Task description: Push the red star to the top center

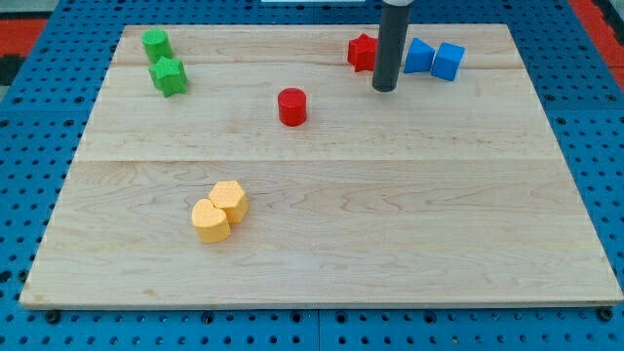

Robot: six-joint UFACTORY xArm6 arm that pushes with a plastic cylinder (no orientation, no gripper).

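The red star (pixel 362 52) lies near the view's top, right of centre, partly hidden behind my rod. My tip (pixel 384 89) rests on the board just below and to the right of the star, close to it; I cannot tell if they touch. A red cylinder (pixel 292 106) stands lower and to the left of the star.
Two blue blocks (pixel 419 56) (pixel 448 60) sit just right of the rod. A green cylinder (pixel 156 44) and a green star (pixel 169 76) are at the top left. A yellow hexagon (pixel 229 201) and a yellow heart (pixel 210 220) touch at the lower left. The wooden board (pixel 390 244) lies on a blue pegboard.
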